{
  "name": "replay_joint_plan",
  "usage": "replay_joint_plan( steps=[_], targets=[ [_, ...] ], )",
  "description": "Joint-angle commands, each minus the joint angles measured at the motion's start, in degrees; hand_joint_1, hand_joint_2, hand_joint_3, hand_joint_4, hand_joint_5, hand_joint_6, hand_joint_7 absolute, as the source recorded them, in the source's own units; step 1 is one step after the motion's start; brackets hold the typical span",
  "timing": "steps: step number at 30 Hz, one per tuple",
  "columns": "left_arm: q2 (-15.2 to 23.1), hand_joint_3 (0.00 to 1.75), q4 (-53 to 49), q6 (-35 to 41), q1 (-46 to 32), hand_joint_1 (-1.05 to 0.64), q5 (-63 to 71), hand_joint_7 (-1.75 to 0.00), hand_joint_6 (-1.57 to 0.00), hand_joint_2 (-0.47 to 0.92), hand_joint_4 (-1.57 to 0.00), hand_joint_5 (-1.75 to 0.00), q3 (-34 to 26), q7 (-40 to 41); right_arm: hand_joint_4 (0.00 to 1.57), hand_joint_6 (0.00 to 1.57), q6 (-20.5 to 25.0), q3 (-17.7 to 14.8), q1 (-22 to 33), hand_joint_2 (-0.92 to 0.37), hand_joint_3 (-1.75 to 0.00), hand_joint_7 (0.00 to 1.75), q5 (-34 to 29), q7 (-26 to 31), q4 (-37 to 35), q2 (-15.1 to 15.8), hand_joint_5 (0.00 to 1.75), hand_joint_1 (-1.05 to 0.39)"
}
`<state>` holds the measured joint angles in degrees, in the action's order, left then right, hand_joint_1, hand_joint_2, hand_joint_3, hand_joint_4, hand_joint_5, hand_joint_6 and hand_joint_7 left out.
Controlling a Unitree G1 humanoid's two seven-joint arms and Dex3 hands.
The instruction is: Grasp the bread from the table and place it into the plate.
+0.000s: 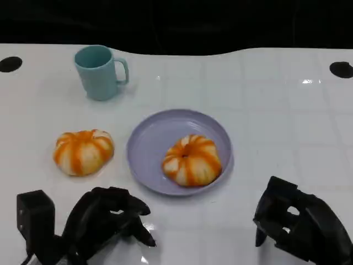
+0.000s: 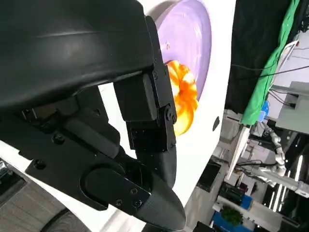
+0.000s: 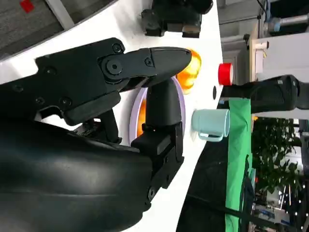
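While one round orange-and-white striped bread bun (image 1: 191, 160) already sits in the lavender plastic plate (image 1: 149, 144), a second bun (image 1: 83, 152) lies on the white table (image 1: 276, 121) toward its left edge. Reach with the left hand (image 1: 107, 218), empty with fingers loosely apart, and close around the bun's sides. The right hand (image 1: 298, 223) near the front edge holds nothing; how far its fingers curl is unclear. A teal mug (image 1: 101, 72) stands near the back.

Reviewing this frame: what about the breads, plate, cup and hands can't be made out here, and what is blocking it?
- Left wrist view: the left hand hides most of the bread on the plate and part of the plate.
- Right wrist view: the right hand covers most of the plate and its bread, and part of the other bread; the cup is clear.
- Head view: the bottom edge cuts off both hands, so finger posture stays uncertain.
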<state>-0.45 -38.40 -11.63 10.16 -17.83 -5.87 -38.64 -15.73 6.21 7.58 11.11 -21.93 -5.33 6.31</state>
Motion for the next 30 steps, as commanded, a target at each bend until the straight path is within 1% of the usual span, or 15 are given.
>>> replay_joint_plan(
  steps=[1,6,10,17,21,26,30],
  targets=[
    [0.6,0.0,-0.7,0.0,-0.9,-1.05,0.4,-0.21,-1.57,0.77,-1.5,-0.58,0.0,0.0,0.68,0.55,-0.7,-1.1,0.1,-0.92,-0.23,1.71,-0.3,0.0,-0.5,0.0,1.75,-0.57],
    [0.7,0.0,-1.4,-0.4,-0.5,-1.05,0.4,-0.21,-1.57,0.78,-1.5,-0.58,-0.1,-0.1,0.68,0.55,-1.4,-1.6,-0.9,-0.92,-0.24,1.69,1.3,-1.9,-2.3,-0.6,1.75,-0.55],
    [0.9,0.01,-2.7,-0.9,0.1,-1.05,0.0,-0.19,-1.57,0.79,-1.49,-0.58,-0.6,-0.8,0.66,0.56,-0.8,-1.9,-1.5,-0.92,-0.22,1.67,2.7,-3.5,-3.6,-1.3,1.75,-0.55],
    [1.6,0.0,-3.2,-1.0,0.5,-1.05,0.4,-0.21,-1.57,0.78,-1.5,-0.58,-0.7,-0.4,0.66,0.58,-2.8,-2.5,-2.6,-0.92,-0.22,1.59,2.6,-4.6,-5.5,-2.2,1.75,-0.55],
    [1.9,0.0,-3.4,-0.5,0.9,-1.05,0.2,-0.21,-1.57,0.78,-1.5,-0.58,-0.8,-0.5,0.65,0.58,-1.6,-2.9,-3.1,-0.92,-0.22,1.57,3.7,-5.5,-5.7,-2.5,1.75,-0.54],
    [1.9,0.0,-4.8,-1.0,1.6,-1.05,-0.4,-0.21,-1.57,0.78,-1.5,-0.59,-1.4,-1.7,0.65,0.59,-0.2,-2.8,-3.0,-0.92,-0.19,1.6,2.3,-4.5,-5.1,-2.8,1.75,-0.55],
    [2.0,0.0,-4.9,-1.4,1.8,-1.05,0.1,-0.19,-1.57,0.78,-1.5,-0.59,-1.4,-1.7,0.6,0.57,-0.1,-2.4,-2.2,-0.92,-0.18,1.57,0.5,-3.2,-4.1,-2.7,1.75,-0.58]
  ],
)
